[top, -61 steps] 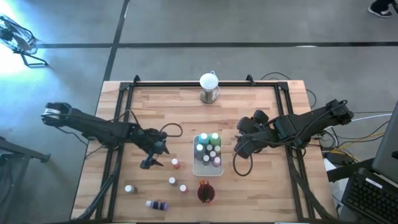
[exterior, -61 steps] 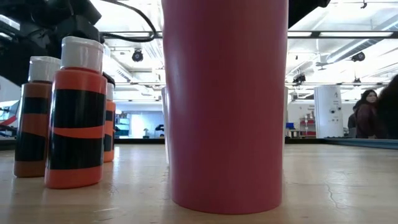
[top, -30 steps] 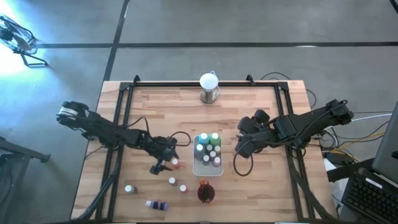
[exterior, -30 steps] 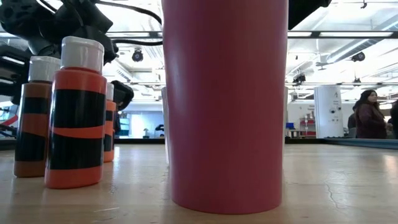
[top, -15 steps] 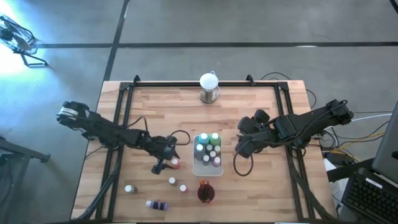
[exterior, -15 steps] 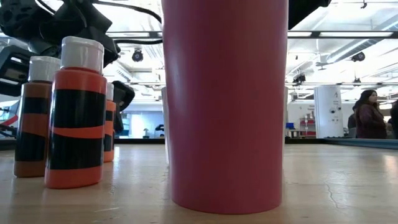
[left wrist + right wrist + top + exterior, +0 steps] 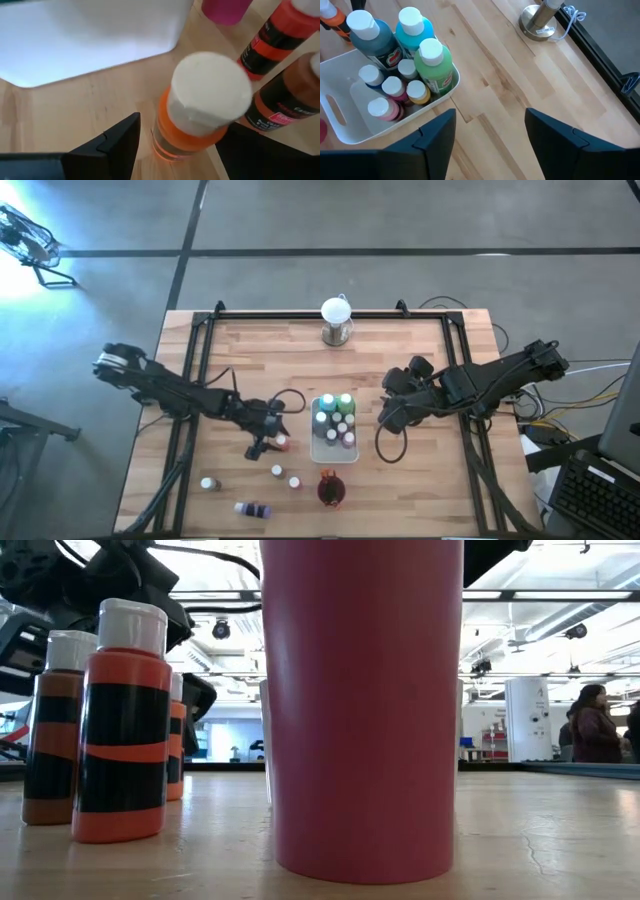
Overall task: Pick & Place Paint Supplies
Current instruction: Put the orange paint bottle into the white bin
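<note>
My left gripper (image 7: 172,145) sat low beside the white tray (image 7: 333,453), its fingers (image 7: 107,145) spread to either side of an upright orange paint bottle (image 7: 200,107) without pressing on it; the far finger was mostly cut off, so I could not tell whether it touched. From above that bottle (image 7: 282,442) was half hidden under the gripper (image 7: 262,442). Another orange bottle and a brown one stood just beyond it, toward the dark red cup (image 7: 329,490), which blocked most of the level view. My right gripper (image 7: 490,130) hung spread and empty over bare wood on the tray's other side. The tray (image 7: 350,125) held teal, blue and green bottles (image 7: 435,67) plus smaller ones. A purple bottle (image 7: 253,508) lay near the table's front edge.
</note>
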Controlling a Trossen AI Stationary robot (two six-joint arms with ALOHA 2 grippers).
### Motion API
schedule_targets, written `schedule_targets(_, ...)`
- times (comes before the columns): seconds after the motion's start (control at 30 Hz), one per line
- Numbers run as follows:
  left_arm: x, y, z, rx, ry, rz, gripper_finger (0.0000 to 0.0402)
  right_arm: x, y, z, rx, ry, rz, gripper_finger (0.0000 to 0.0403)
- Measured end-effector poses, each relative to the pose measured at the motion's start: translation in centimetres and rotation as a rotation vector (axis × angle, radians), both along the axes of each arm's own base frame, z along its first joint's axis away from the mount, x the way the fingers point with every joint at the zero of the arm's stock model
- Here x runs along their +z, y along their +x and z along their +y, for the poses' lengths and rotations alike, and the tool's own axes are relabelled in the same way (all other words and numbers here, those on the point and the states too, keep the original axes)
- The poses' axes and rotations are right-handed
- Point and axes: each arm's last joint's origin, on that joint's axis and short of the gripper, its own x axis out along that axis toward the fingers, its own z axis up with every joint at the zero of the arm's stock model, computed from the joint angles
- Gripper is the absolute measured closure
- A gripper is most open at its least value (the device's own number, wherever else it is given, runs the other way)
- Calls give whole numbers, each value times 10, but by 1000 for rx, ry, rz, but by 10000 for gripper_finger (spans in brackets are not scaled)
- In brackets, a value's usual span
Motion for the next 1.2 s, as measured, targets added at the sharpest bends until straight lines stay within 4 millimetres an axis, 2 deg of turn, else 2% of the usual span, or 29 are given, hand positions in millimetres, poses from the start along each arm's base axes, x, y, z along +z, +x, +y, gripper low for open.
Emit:
schedule_targets(0.37, -14, 6, -4, -9, -2, 27, 164, 0, 0, 0, 0, 0, 0, 150)
schedule_targets(0.5, -12, 7, -4, -9, -3, 20, 197, 0, 0, 0, 2, 0, 1, 152)
schedule_targets(0.7, -7, 5, -4, -5, -10, 11, 272, 0, 0, 0, 2, 0, 1, 175)
schedule_targets(0.77, -5, 4, -4, 11, -28, 24, 282, 0, 0, 0, 2, 1, -1, 182)
schedule_targets(1.0, 19, 1, -2, 94, -125, 15, 282, 4, 9, 3, 53, 16, -78, 202)
schedule_targets(1.2, 53, 1, 2, 231, -93, -28, 282, 13, 28, -2, 175, 74, -199, 217)
